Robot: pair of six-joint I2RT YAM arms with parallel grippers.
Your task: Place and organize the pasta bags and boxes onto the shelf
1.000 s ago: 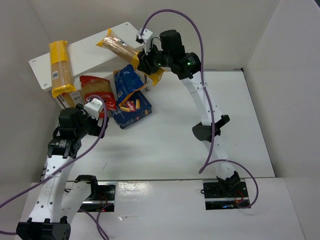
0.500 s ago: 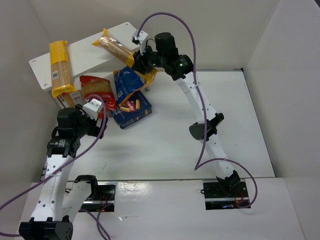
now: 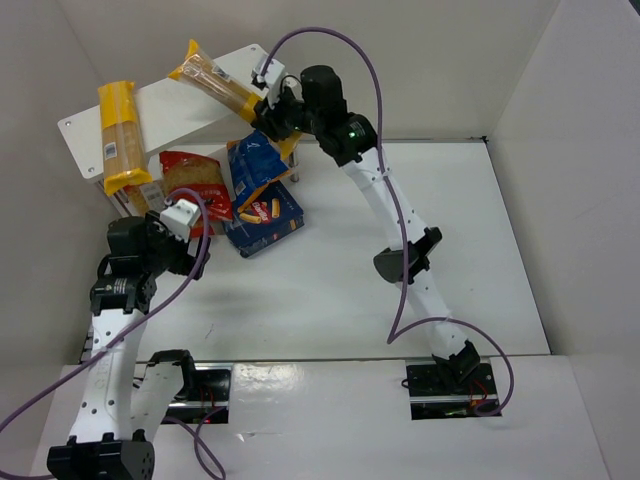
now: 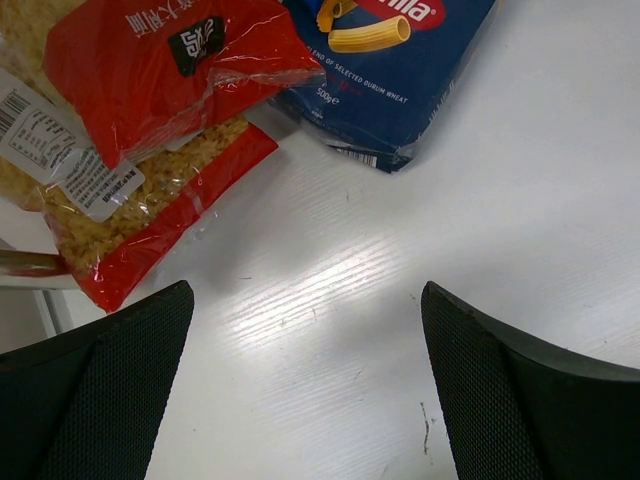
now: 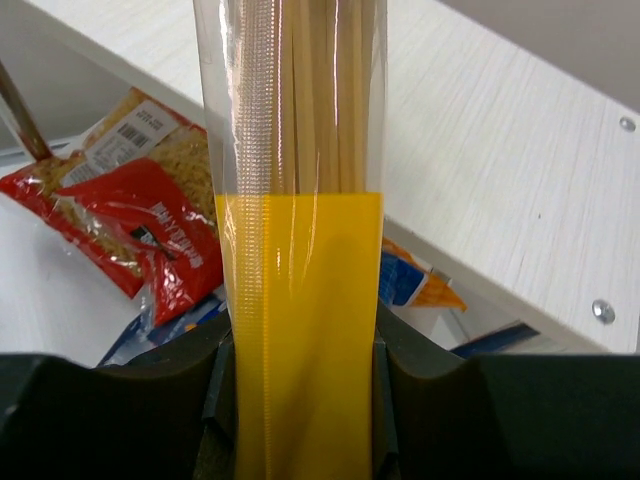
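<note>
My right gripper (image 3: 272, 112) is shut on one end of a yellow-and-clear spaghetti bag (image 3: 215, 83) and holds it slanted above the white shelf (image 3: 175, 100); the bag (image 5: 300, 250) runs up between my jaws in the right wrist view, over the shelf board (image 5: 480, 150). A second spaghetti bag (image 3: 122, 135) lies across the shelf's left end. The red pasta bag (image 3: 188, 180), the blue bag (image 3: 255, 160) and the dark-blue box (image 3: 268, 222) lie on the table by the shelf. My left gripper (image 4: 305, 400) is open and empty above the table, near the red bag (image 4: 150, 120) and the box (image 4: 400, 70).
White walls close in the table on the left, back and right. The shelf stands on thin metal legs (image 5: 20, 115) at the back left corner. A screw (image 5: 603, 311) marks the shelf's corner.
My right gripper has carried the spaghetti bag left and farther back over the shelf. My left arm has barely moved.
</note>
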